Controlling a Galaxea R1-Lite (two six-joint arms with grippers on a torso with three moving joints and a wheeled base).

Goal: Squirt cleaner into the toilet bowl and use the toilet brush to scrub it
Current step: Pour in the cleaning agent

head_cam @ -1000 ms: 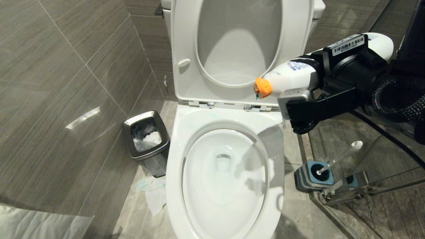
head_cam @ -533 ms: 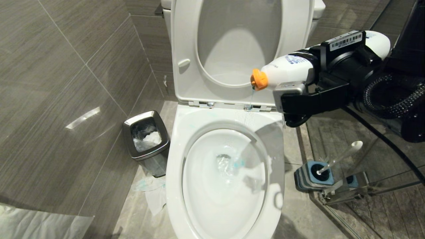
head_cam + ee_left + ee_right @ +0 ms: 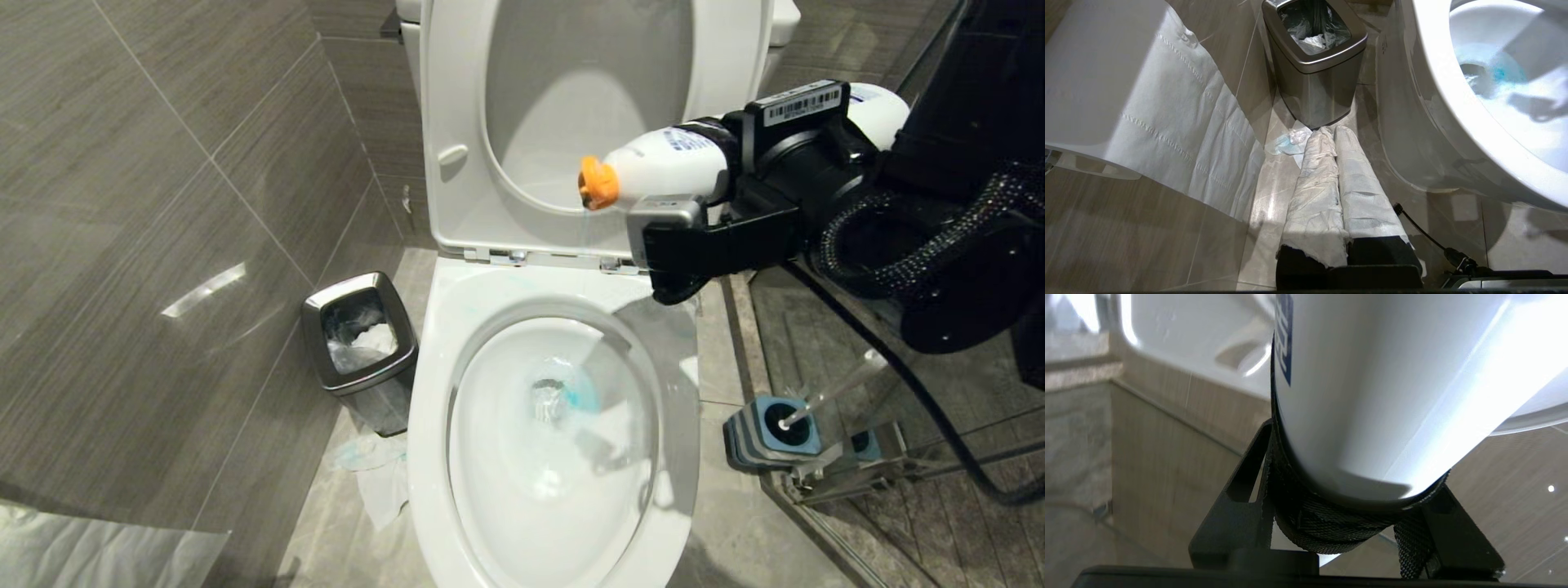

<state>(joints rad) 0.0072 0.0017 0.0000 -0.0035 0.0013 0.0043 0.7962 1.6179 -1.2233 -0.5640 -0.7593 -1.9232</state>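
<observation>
The toilet bowl [image 3: 431, 392] stands with seat and lid raised, and blue cleaner [image 3: 578, 398] tints the water at its drain. My right gripper [image 3: 717, 173] is shut on a white cleaner bottle [image 3: 663, 162], held nearly level above the bowl's back right. The bottle's orange cap [image 3: 598, 183] points left, and a thin stream falls from it. The bottle [image 3: 1372, 396] fills the right wrist view, cradled between the jaws. The toilet brush [image 3: 826, 395] stands slanted in its blue-topped holder [image 3: 771, 434] on the floor right of the bowl. My left gripper [image 3: 1332, 134], fingers wrapped in white paper, is shut and low, left of the bowl.
A steel waste bin [image 3: 359, 351] sits left of the bowl, with crumpled paper [image 3: 380, 478] on the floor in front of it. A paper roll [image 3: 1106, 81] hangs on the left wall. A glass partition [image 3: 898, 465] stands close to the right of the brush holder.
My right gripper has carried the bottle leftward, further over the bowl. A stream has started from the cap, and blue cleaner has spread in the water.
</observation>
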